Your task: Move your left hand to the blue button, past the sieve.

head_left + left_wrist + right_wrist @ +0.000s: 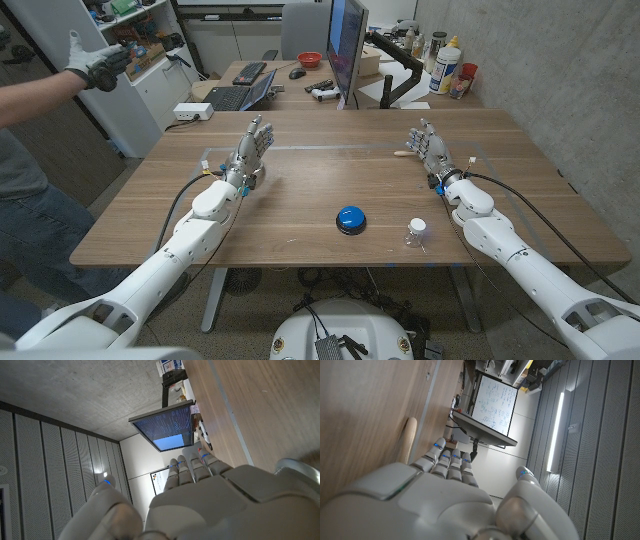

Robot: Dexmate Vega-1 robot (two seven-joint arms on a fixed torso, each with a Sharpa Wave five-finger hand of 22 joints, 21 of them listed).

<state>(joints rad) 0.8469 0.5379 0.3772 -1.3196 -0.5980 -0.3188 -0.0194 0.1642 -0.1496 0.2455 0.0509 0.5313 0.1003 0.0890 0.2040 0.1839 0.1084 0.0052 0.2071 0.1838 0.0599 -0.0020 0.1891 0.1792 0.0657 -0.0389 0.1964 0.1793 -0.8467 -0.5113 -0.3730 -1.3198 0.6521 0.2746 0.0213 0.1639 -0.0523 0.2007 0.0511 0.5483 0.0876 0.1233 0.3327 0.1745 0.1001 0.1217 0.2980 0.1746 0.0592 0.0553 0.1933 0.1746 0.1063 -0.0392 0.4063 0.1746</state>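
Note:
The blue button (350, 218), round on a black base, sits on the wooden table (300, 190) near its front middle. My left hand (250, 152) is held edge-down above the left of the table, fingers stretched out and holding nothing, well back and to the left of the button. Its fingers (192, 467) point toward a monitor. My right hand (430, 150) is likewise held above the table at the right, empty, with fingers (447, 462) extended.
A small clear jar with a white lid (417, 232) stands just right of the button. A wooden piece (402, 153) lies by my right hand, wooden piece (410, 435). A person's gloved hand (95, 65) reaches in at the upper left. A monitor (347, 45) stands behind the table.

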